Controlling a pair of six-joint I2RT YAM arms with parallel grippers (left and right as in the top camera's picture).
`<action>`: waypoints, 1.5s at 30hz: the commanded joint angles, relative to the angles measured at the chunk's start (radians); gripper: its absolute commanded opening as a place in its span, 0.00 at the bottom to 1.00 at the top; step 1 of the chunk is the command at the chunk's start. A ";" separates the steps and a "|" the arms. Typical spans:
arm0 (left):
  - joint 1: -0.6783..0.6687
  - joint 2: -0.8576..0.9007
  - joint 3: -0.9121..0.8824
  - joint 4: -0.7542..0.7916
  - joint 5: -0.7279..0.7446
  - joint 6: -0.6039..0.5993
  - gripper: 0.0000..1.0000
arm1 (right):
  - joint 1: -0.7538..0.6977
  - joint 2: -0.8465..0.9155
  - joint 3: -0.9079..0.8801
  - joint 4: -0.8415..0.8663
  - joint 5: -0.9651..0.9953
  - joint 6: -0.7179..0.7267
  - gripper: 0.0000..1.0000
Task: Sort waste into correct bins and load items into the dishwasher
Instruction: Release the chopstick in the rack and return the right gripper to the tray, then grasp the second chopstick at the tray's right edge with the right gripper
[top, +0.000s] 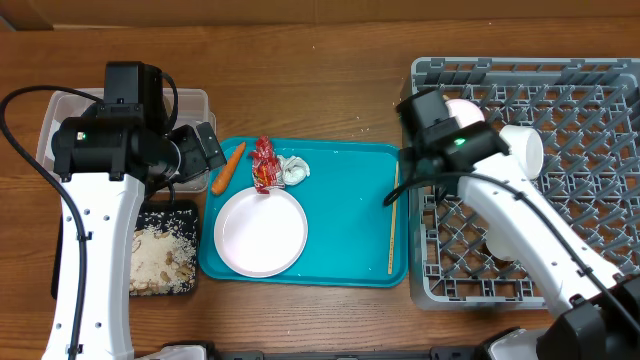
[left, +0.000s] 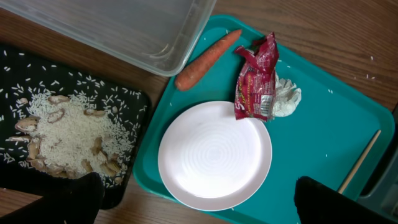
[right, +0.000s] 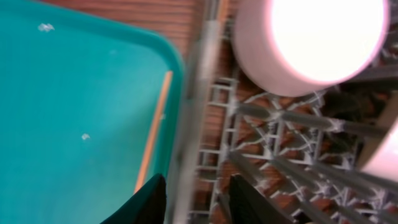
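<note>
On the teal tray, the flat white plate lies at the front left. The orange carrot, red wrapper and white tissue ball lie behind it. One chopstick lies along the tray's right edge. My left gripper is open and empty, above the tray's left edge. My right gripper is open over the left rim of the grey dish rack. Three white bowls sit in the rack.
The clear tub stands at the back left under my left arm. The black tray of rice and scraps is in front of it. The teal tray lies between these bins and the rack.
</note>
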 joint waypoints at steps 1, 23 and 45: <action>0.004 0.002 0.007 -0.002 -0.009 -0.010 1.00 | 0.091 -0.018 -0.006 0.012 -0.041 0.047 0.42; 0.003 0.002 0.007 -0.002 -0.010 -0.010 1.00 | 0.201 0.014 -0.500 0.458 0.009 0.260 0.44; 0.003 0.002 0.007 -0.002 -0.009 -0.010 1.00 | 0.213 0.114 -0.448 0.404 -0.095 0.206 0.35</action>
